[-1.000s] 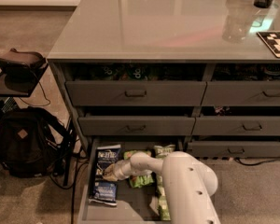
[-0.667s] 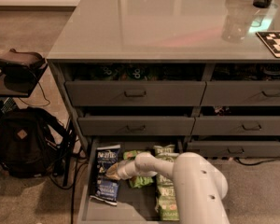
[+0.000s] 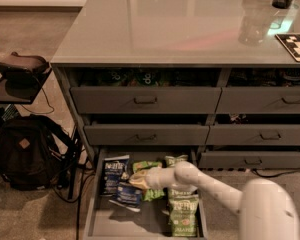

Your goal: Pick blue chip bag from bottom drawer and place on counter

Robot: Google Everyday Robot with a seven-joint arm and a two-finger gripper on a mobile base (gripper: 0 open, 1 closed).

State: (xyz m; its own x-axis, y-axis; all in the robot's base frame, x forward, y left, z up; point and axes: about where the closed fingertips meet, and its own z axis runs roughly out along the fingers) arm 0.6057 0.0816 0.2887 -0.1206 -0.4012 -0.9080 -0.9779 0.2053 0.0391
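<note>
The bottom drawer (image 3: 92,211) is pulled open at the lower left of the cabinet. Two blue chip bags are at its left half: one upright (image 3: 114,170) at the back left, the other (image 3: 125,196) tilted just in front of it. My gripper (image 3: 137,181) reaches in from the right on the white arm (image 3: 215,189). It sits between the two blue bags, holding the top edge of the front one. Green bags (image 3: 182,214) lie under and to the right of the arm. The counter (image 3: 165,24) tops the cabinet.
The two upper left drawers (image 3: 145,100) are partly open above the bottom one. A dark cup (image 3: 252,26) and a checkered marker (image 3: 296,46) stand on the counter's right side. A black backpack (image 3: 27,151) and a small stand (image 3: 17,76) sit left of the cabinet.
My gripper has shifted a little right and back in the drawer. The front blue bag now hangs from it, tilted. The arm's bulk has moved right.
</note>
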